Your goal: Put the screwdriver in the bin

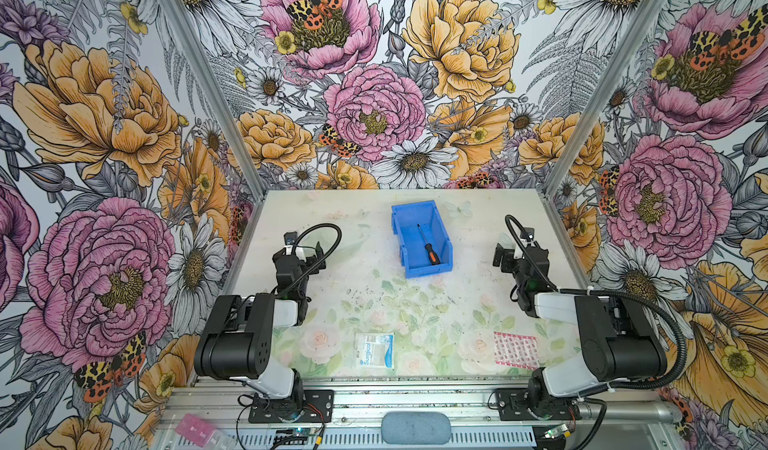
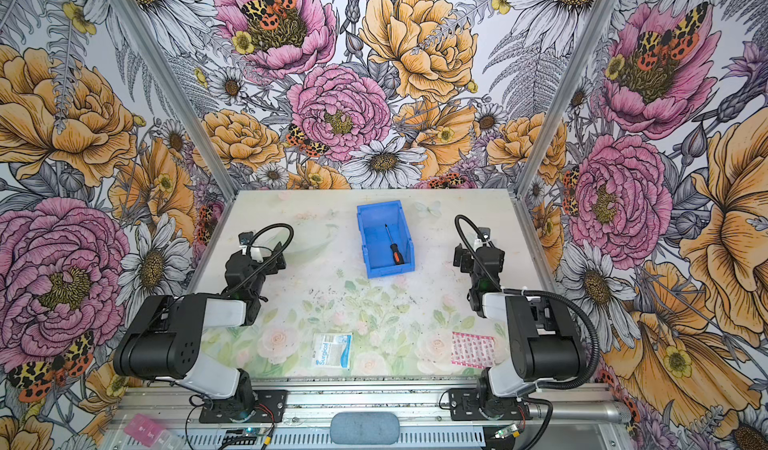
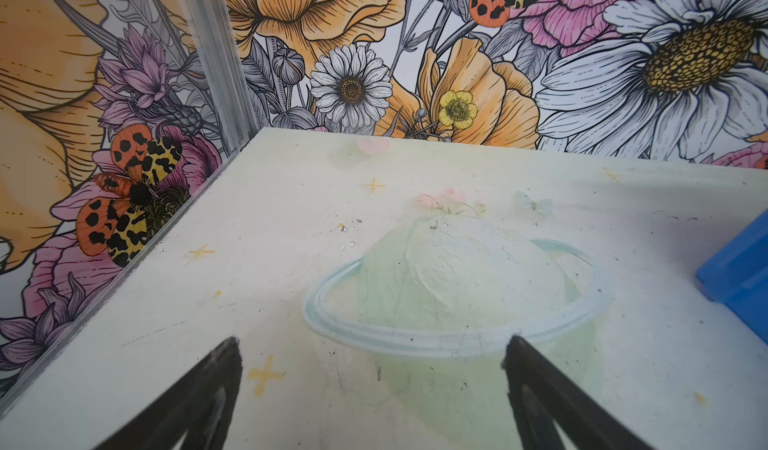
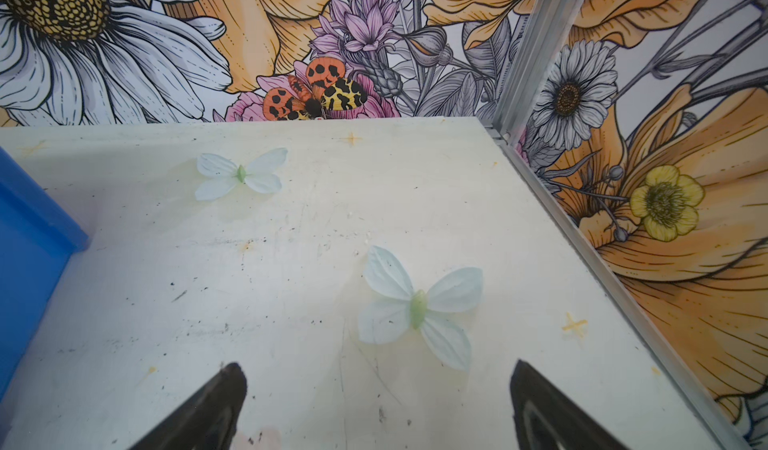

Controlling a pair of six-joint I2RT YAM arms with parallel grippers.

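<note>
Lying flat on the floor of the bin (image 1: 400, 236), the screwdriver (image 1: 427, 244) shows in both top views with its handle toward the near end and its thin shaft slanting toward the far wall. It sits wholly inside the walls, so the task reads as done. Bin: blue, open-topped, standing toward the far middle of the counter (image 1: 353, 273), within reach of either arm. Left hand (image 3: 372, 346): fingers spread wide, nothing between them, poised above a bare patch of counter left of the bin, whose blue corner just enters its wrist view at the edge. Right hand (image 4: 376, 369): likewise spread wide and empty, over bare counter right of the bin, whose wall shows at the edge of that view. Both hands stand well apart from the bin, one to each side, a placing that likely serves as a rest pose leaving the bin unobstructed from above. Also on the counter, near the front edge and far from the bin: a white-and-blue surgical packet (image 1: 375, 350) and a pink patterned sheet (image 1: 515, 350), neither touched nor part of the task.
</note>
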